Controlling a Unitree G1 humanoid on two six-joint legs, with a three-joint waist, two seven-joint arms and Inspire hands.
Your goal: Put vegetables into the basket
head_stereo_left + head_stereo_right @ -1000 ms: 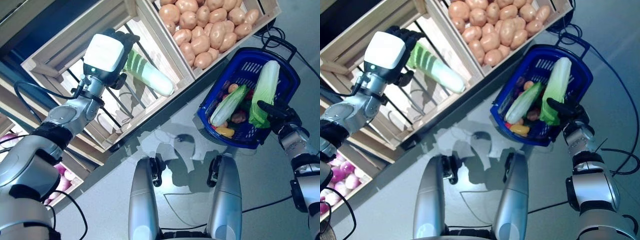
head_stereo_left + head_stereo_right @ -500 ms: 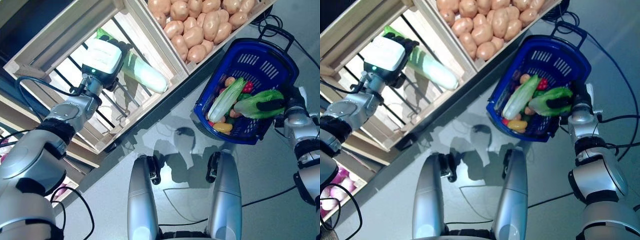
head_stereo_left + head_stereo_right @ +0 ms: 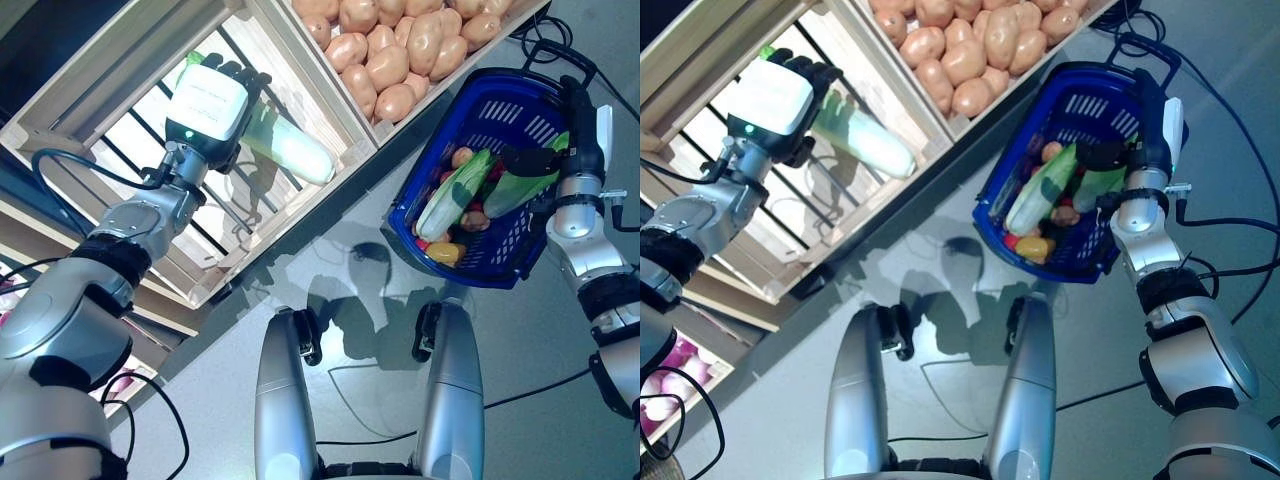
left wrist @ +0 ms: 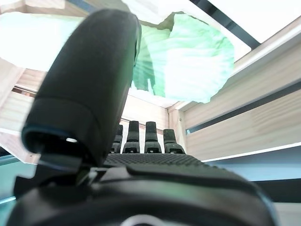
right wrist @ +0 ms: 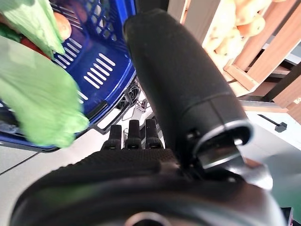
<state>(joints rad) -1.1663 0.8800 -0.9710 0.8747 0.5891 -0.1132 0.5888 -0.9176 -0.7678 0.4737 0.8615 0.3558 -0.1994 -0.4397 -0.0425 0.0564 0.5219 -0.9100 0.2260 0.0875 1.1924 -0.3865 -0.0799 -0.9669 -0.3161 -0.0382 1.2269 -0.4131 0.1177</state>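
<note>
My left hand [image 3: 205, 100] is up in a wooden crate, open over a long pale green cabbage [image 3: 295, 152] lying on the crate's slats. The cabbage's leafy end shows past the thumb in the left wrist view [image 4: 197, 61]. The blue basket [image 3: 520, 240] stands on the floor at the right. My right hand [image 3: 578, 120] is at its right rim, fingers straight, holding nothing. A second green cabbage [image 3: 520, 185] lies across the basket just beside that hand. It also shows in the right wrist view [image 5: 37, 94]. A long pale vegetable [image 3: 455, 195] and small red and yellow ones lie under it.
The wooden stand [image 3: 335, 115] with its slanted crates runs from the upper left to the top, right next to the basket's far side. Grey floor [image 3: 330, 255] lies between the stand and the basket.
My right hand tipped its cabbage from upright down into the basket and let go; the hand now stands straight at the rim. My left hand stays open over the cabbage in the crate.
</note>
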